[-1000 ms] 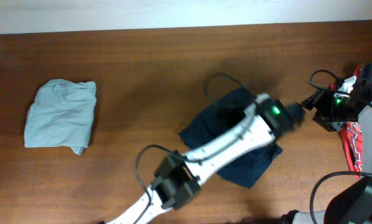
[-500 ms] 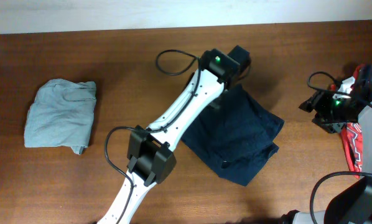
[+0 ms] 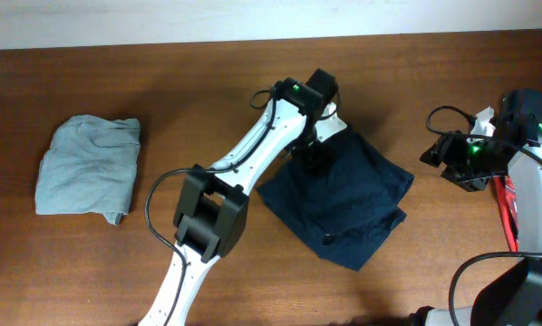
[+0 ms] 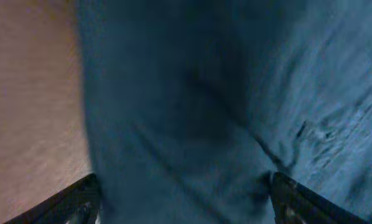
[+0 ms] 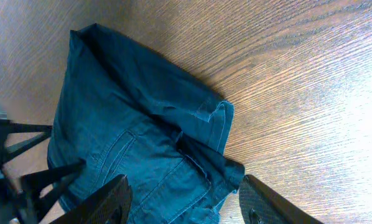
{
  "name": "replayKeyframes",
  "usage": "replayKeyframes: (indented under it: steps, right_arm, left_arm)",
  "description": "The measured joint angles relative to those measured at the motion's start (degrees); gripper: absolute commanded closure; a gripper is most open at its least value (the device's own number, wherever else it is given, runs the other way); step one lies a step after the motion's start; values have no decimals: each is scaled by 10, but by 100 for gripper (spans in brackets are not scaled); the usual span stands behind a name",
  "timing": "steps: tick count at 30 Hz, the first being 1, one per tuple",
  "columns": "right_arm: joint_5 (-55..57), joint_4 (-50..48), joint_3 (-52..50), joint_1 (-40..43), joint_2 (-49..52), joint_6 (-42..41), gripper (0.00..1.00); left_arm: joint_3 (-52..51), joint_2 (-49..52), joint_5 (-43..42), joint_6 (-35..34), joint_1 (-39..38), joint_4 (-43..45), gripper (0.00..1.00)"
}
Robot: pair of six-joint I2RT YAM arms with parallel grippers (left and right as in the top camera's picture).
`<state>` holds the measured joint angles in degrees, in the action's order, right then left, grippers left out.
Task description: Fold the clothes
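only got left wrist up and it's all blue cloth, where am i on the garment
Observer: From overhead, the left gripper is over the upper-left corner of the dark blue garment, close to its edge.
Operator: is right arm on it too
Observer: No. The right gripper is off to the garment's right, above bare table, open and holding nothing.
Operator: anything else out there
Observer: A light grey-blue garment lies folded at the table's far left, apart from both arms.
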<state>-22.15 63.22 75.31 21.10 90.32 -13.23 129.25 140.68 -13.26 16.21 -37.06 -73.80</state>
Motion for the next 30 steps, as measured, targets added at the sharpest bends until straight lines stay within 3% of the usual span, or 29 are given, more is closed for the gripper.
replayKeyframes:
  steps: [2,3,5,6,10,14,16,20,21,22,23,28,30]
  right_arm:
    - [0,0,0,0,0,0,39]
    - [0,0,0,0,0,0,39]
    - [0,0,0,0,0,1,39]
    - [0,0,0,0,0,1,39]
    - [0,0,0,0,0,2,39]
    - [0,2,0,0,0,2,39]
    - [0,4,0,0,0,2,39]
    - [-16,4,0,-2,0,30,44]
    - [-36,-1,0,-7,0,53,49]
    - [-46,-3,0,-11,0,61,50]
    - [-73,-12,0,-26,0,88,57]
    - [-126,-56,0,-115,0,133,89]
    - [-136,-86,0,-158,1,141,91]
  left_arm:
    - [-27,0,-16,20,0,16,28]
    - [-41,0,-26,34,0,24,44]
    - [-61,0,-48,53,0,32,88]
    - [-69,0,-58,61,1,33,99]
    - [-83,0,-81,66,2,40,100]
    - [-83,-2,-43,-62,22,75,99]
    - [-83,-5,-12,-166,64,86,99]
    - [-83,-6,3,-257,129,91,99]
    - [-83,-6,3,-272,146,91,84]
    - [-83,-6,3,-279,158,91,81]
    - [-83,-6,3,-281,163,89,71]
    - [-83,-6,16,-283,145,47,64]
    - [-83,-6,18,-280,126,24,63]
